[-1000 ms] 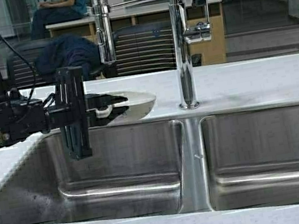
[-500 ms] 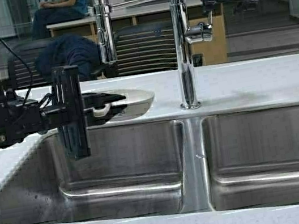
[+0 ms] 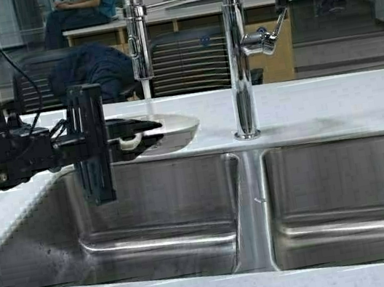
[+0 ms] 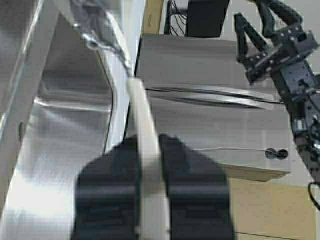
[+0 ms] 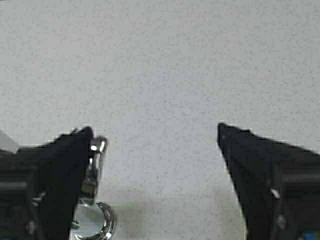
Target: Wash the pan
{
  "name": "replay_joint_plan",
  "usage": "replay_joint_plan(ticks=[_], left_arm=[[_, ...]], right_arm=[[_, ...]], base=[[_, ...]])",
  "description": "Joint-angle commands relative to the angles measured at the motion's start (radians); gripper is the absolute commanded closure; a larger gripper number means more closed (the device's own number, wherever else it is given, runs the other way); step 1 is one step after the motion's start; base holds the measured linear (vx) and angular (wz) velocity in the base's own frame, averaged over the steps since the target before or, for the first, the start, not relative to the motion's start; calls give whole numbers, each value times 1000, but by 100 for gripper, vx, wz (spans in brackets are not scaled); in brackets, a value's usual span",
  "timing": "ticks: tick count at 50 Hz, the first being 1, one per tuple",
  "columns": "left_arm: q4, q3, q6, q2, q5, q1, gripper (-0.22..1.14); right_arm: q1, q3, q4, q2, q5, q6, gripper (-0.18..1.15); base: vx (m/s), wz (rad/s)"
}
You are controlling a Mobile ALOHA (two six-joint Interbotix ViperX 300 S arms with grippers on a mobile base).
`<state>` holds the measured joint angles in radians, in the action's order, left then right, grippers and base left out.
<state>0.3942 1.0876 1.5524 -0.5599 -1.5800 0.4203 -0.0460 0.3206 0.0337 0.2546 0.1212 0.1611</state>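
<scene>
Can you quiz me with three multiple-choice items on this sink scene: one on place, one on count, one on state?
1. Where is the pan?
A. Under the spout, held over the back edge of the left basin
B. Lying in the right basin
C. On the floor

2. How many basins does the sink have?
A. One
B. Two
C. Three

3. What is the left end effector doing?
A. Hanging open over the counter
B. Shut on the pan's handle
C. Gripping the faucet lever

Answers: 1 A, the pan sits below the spout with water running onto it. 2 B, a steel divider splits two basins. 3 B, the left wrist view shows its fingers clamping the pale handle.
</scene>
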Motion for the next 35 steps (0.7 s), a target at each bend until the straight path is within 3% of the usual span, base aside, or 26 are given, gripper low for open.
replay_joint_plan(ticks=[1,6,10,23,25,31,35], left_arm=[[3,-8,-21,32,-23,2,89],[5,-9,-21,31,-26,2,89],[3,-11,-21,29,-26,2,89],[8,-14,-21,26,-26,2,89],[8,-15,-21,26,-26,2,89],[9,-14,-20,28,-26,2,89],[9,-14,-20,28,-28,2,89]], right_arm=[[74,61,-3,-106,54,-3,-5],[75,104,-3,-103,84,-2,-1],[74,127,0,-100,97,9,12],[86,215,2,-138,173,0,97],[98,222,2,-160,199,0,100],[156,216,5,-215,215,-3,89],[192,213,3,-238,209,-5,88]], base=[[1,0],[0,0],[0,0],[0,1],[0,3],[0,2],[0,-6]])
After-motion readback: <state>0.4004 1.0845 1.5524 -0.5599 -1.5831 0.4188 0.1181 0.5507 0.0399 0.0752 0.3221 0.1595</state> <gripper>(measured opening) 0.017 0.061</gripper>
